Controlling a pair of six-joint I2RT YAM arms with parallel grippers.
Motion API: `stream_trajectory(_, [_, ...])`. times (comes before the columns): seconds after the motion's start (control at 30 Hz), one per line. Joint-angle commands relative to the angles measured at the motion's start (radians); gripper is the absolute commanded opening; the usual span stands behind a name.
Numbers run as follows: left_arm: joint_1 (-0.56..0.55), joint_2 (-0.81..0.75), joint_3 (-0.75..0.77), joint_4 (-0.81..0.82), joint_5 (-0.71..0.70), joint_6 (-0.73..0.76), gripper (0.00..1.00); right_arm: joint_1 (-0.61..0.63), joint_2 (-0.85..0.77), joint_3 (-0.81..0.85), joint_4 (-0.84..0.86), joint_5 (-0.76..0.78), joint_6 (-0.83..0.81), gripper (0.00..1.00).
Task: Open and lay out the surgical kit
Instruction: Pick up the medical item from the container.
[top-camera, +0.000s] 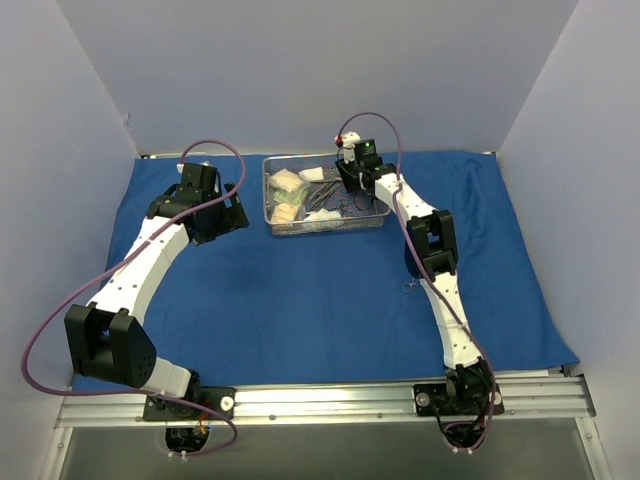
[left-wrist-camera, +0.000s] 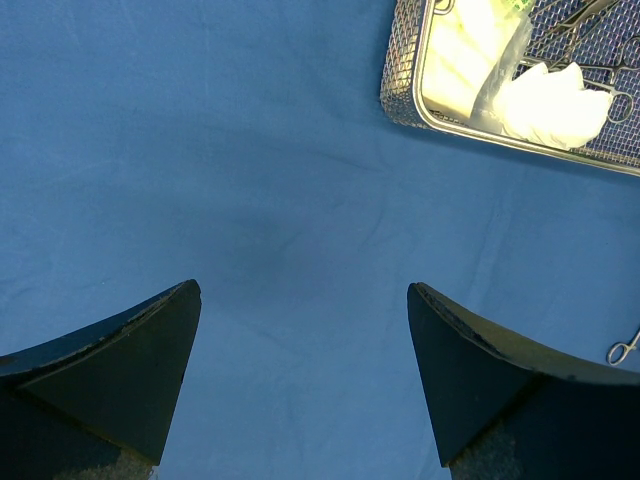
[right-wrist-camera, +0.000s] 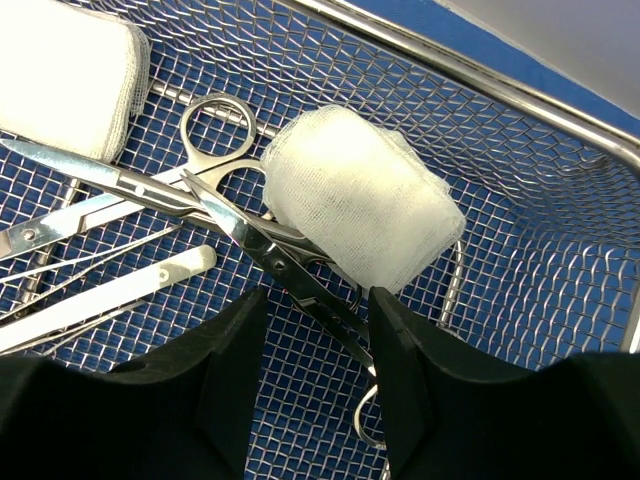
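Note:
The blue cloth (top-camera: 330, 290) lies spread over the table. On it at the back stands the steel wire-mesh tray (top-camera: 330, 229), holding white gauze pads (top-camera: 288, 182) and instruments. My right gripper (top-camera: 348, 178) reaches down into the tray's right end. In the right wrist view its jaws (right-wrist-camera: 315, 300) straddle the shanks of steel scissors (right-wrist-camera: 290, 270); the right finger touches them and a gap shows on the left. A roll of gauze (right-wrist-camera: 360, 205) lies on the scissors just ahead. My left gripper (left-wrist-camera: 303, 290) hangs wide open over bare cloth (left-wrist-camera: 200, 150), left of the tray (left-wrist-camera: 400, 70).
Tweezers (right-wrist-camera: 110, 290), a second ringed instrument (right-wrist-camera: 215, 120) and a flat gauze pad (right-wrist-camera: 70, 75) lie left of the scissors in the tray. A small steel instrument (top-camera: 408, 287) lies on the cloth by my right arm's elbow. Grey walls enclose the table.

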Motion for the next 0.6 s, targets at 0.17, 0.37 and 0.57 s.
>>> stream_trajectory(0.17, [0.005,0.000,0.040,-0.006,-0.010,0.015,0.94,-0.008,0.028,0.033,0.005,-0.004,0.008,0.32])
stream_trajectory(0.37, [0.005,-0.005,0.036,-0.011,-0.015,0.015,0.94,0.000,0.006,0.002,0.016,-0.021,0.002,0.15])
stream_trajectory(0.57, [0.005,-0.012,0.033,-0.009,-0.016,0.015,0.94,0.021,-0.034,-0.029,0.021,0.020,-0.027,0.01])
